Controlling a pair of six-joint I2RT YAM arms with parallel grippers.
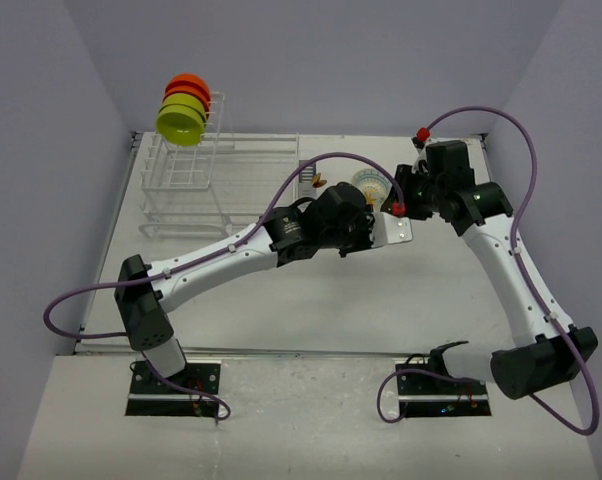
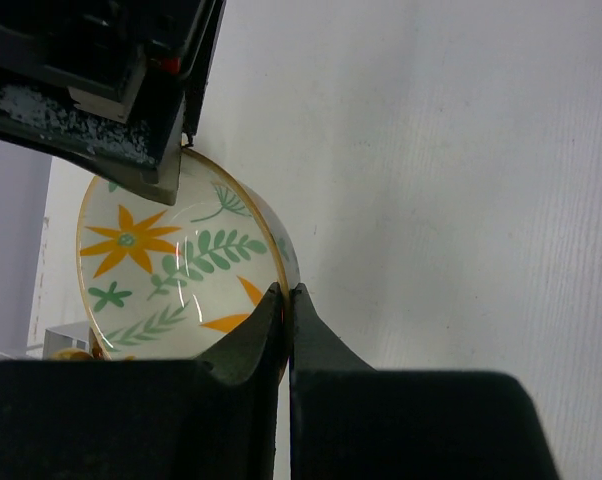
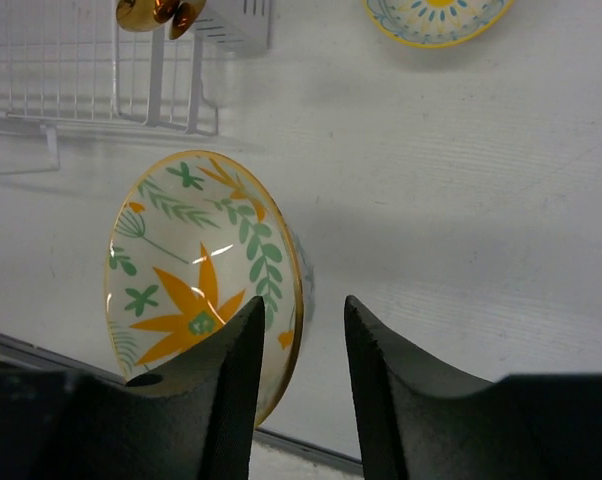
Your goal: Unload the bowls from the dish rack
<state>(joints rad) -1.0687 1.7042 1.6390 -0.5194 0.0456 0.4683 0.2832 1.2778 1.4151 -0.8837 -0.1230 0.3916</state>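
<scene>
Two grippers on my screens, one bowl: left gripper (image 2: pixel 286 300) clamped on the rim of the flowered bowl (image 2: pixel 171 270), right gripper (image 3: pixel 303 308) with jaws apart beside it

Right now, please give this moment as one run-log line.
left hand: shut on flowered bowl | right hand: open at its rim | orange bowl, green bowl: on rack

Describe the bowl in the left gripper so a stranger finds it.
Right of the dish rack, the left gripper pinches a bowl by its rim. Unlike the blue-and-yellow dish lying flat nearby, it is held on edge, showing orange flowers and green leaves.
</scene>
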